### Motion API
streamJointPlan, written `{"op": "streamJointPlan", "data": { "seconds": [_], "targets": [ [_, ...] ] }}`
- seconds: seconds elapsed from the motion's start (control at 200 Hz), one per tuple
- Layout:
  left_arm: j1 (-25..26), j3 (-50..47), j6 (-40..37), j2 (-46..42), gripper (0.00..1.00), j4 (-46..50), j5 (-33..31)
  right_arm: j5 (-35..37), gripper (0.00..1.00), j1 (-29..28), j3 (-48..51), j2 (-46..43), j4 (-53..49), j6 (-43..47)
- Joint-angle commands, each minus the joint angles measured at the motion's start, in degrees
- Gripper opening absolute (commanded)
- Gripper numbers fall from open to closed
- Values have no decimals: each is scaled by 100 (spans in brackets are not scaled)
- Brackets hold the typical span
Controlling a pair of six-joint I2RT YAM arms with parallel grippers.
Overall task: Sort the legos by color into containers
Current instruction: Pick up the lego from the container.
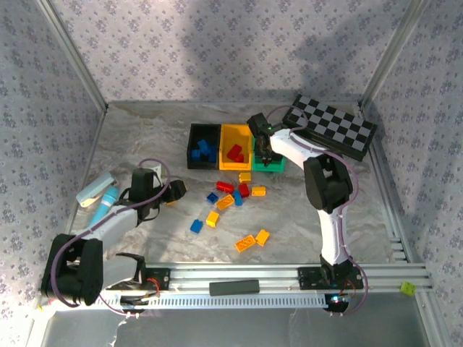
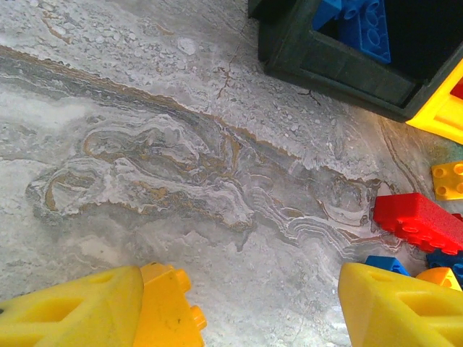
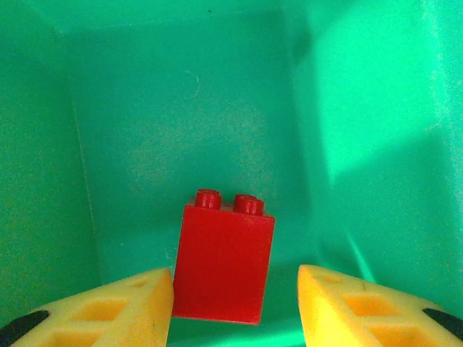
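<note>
The black [image 1: 194, 148], yellow [image 1: 236, 165] and green [image 1: 275, 167] containers stand in a row at the back. Blue legos [image 1: 205, 150] lie in the black one and a red lego [image 1: 234, 152] in the yellow one. My right gripper [image 1: 266, 155] is down in the green bin [image 3: 181, 108], open, with a red brick [image 3: 224, 260] touching its left finger and a gap on the right. My left gripper [image 2: 242, 289] is open low over the table. A yellow-orange brick [image 2: 166, 311] rests against its left finger. Loose legos [image 1: 225, 202] lie scattered mid-table.
A checkerboard [image 1: 329, 126] leans at the back right. A light blue marker [image 1: 103, 204] lies by the left wall. Close to the left gripper are the black bin [image 2: 340, 65], a red brick [image 2: 419, 220] and a yellow brick [image 2: 450, 179]. A metal rail [image 1: 239, 275] runs along the near edge.
</note>
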State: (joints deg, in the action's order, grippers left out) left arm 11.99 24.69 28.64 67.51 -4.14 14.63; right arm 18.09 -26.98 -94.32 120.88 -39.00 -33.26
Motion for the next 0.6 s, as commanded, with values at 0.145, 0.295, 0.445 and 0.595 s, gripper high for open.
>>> {"op": "streamJointPlan", "data": {
  "seconds": [0.145,0.295,0.445,0.595],
  "targets": [
    [-39,57,45,-107,71,26,149,-418,51,84,203,412,195,-230],
    [-39,54,45,-119,71,20,161,-514,51,125,217,531,145,-365],
    [-39,41,44,-134,71,10,163,-451,47,154,358,479,215,-370],
    [-41,34,54,-119,71,-16,171,-269,36,117,332,337,106,-319]
  ]
}}
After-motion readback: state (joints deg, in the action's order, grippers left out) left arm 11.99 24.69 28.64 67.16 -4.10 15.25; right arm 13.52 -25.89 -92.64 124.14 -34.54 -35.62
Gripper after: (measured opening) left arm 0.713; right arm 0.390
